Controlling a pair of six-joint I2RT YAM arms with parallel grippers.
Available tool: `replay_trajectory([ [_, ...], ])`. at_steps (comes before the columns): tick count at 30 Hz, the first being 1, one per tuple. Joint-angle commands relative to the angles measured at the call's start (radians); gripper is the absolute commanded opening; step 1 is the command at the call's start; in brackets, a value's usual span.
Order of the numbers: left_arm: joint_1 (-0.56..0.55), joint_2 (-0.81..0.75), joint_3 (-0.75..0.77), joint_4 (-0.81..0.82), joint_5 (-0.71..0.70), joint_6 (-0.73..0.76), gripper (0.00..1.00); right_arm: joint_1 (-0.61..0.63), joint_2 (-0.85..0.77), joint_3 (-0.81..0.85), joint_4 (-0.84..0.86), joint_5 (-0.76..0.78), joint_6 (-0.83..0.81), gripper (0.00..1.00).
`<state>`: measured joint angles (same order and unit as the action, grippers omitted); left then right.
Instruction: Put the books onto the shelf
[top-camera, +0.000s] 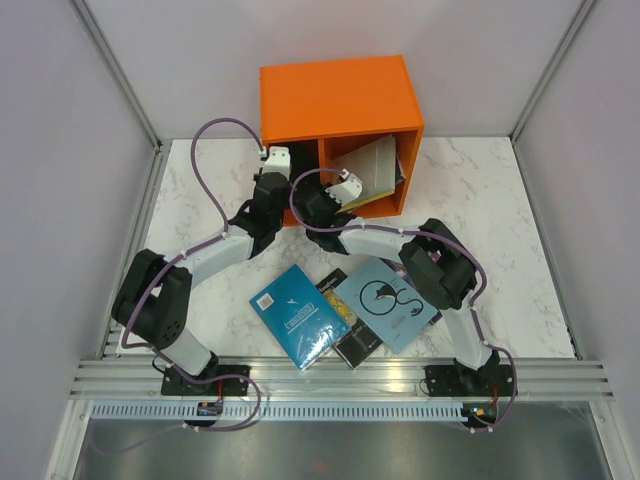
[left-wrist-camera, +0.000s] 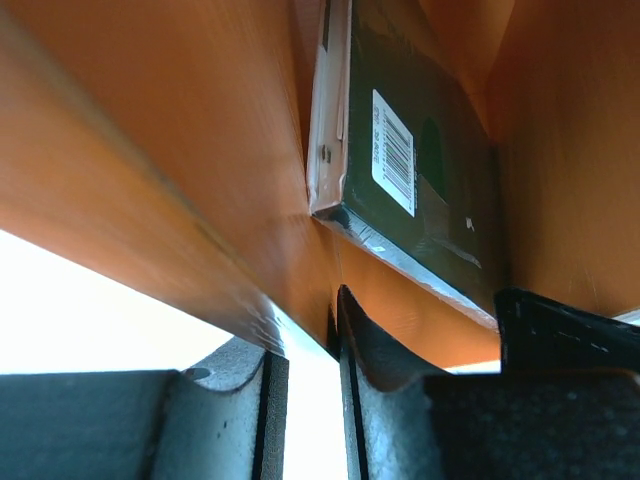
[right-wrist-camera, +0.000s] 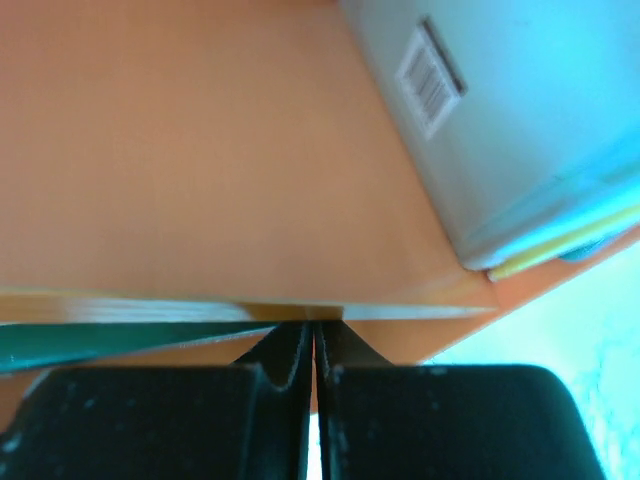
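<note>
Books (top-camera: 296, 315) lie overlapping: teal, black, light blue.

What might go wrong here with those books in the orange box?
The dark green book sits inside the shelf, just ahead of the left hand; a nudge might tip or shove it. The leaning books in the right compartment may slide out past the right hand.

Black-and-white jointed left arm (top-camera: 213, 252) and right arm (top-camera: 385, 238) reach forward, elbows bent.
The left two-finger end effector (left-wrist-camera: 305, 350) shows a narrow slit between its fingers; the right two-finger end effector (right-wrist-camera: 313, 335) is pressed fully closed.
</note>
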<state>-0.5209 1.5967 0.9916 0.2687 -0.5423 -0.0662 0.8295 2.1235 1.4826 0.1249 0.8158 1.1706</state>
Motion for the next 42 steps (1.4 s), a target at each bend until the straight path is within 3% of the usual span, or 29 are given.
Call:
replay_trajectory([
  [1, 0.053, -0.046, -0.031, 0.027, -0.045, -0.201, 0.02, -0.018, 0.001, 0.041, -0.123, 0.221, 0.161, 0.00],
  [9, 0.073, -0.080, -0.064, 0.024, -0.038, -0.207, 0.02, -0.107, -0.091, -0.136, -0.206, 0.284, 0.285, 0.00],
  [15, 0.079, -0.069, -0.065, 0.020, -0.030, -0.218, 0.02, -0.150, -0.161, -0.188, -0.241, 0.344, 0.251, 0.00],
  [19, 0.078, -0.072, -0.068, 0.020, -0.028, -0.219, 0.02, -0.185, -0.191, -0.220, -0.158, 0.248, 0.215, 0.00],
  [20, 0.078, -0.072, -0.068, 0.018, -0.021, -0.221, 0.02, -0.181, -0.194, -0.219, -0.136, 0.220, 0.130, 0.00],
  [26, 0.079, -0.069, -0.050, -0.009, 0.039, -0.230, 0.02, -0.049, -0.292, -0.271, -0.145, 0.160, 0.009, 0.00],
  [31, 0.078, -0.052, 0.024, -0.169, 0.056, -0.302, 0.03, 0.054, -0.404, -0.338, -0.247, 0.059, -0.044, 0.00],
  [32, 0.078, -0.047, 0.044, -0.215, 0.061, -0.316, 0.12, 0.063, -0.419, -0.349, -0.246, 0.031, -0.064, 0.00],
  [33, 0.078, -0.043, 0.064, -0.215, 0.061, -0.316, 0.12, 0.072, -0.431, -0.360, -0.248, 0.010, -0.109, 0.04],
  [34, 0.078, -0.040, 0.097, -0.341, 0.103, -0.336, 0.47, 0.089, -0.456, -0.370, -0.269, -0.009, -0.121, 0.13],
  [35, 0.079, -0.047, 0.108, -0.376, 0.116, -0.352, 0.59, 0.098, -0.471, -0.387, -0.286, -0.039, -0.129, 0.17],
  [37, 0.078, -0.073, 0.113, -0.439, 0.125, -0.368, 0.69, 0.126, -0.529, -0.410, -0.338, -0.058, -0.161, 0.27],
  [38, 0.078, -0.090, 0.110, -0.454, 0.137, -0.380, 0.82, 0.137, -0.552, -0.433, -0.356, -0.067, -0.170, 0.32],
  [40, 0.078, -0.153, 0.105, -0.524, 0.153, -0.399, 0.99, 0.167, -0.629, -0.474, -0.402, -0.075, -0.193, 0.48],
  [42, 0.078, -0.214, 0.102, -0.584, 0.176, -0.423, 1.00, 0.183, -0.678, -0.502, -0.430, -0.092, -0.196, 0.60],
])
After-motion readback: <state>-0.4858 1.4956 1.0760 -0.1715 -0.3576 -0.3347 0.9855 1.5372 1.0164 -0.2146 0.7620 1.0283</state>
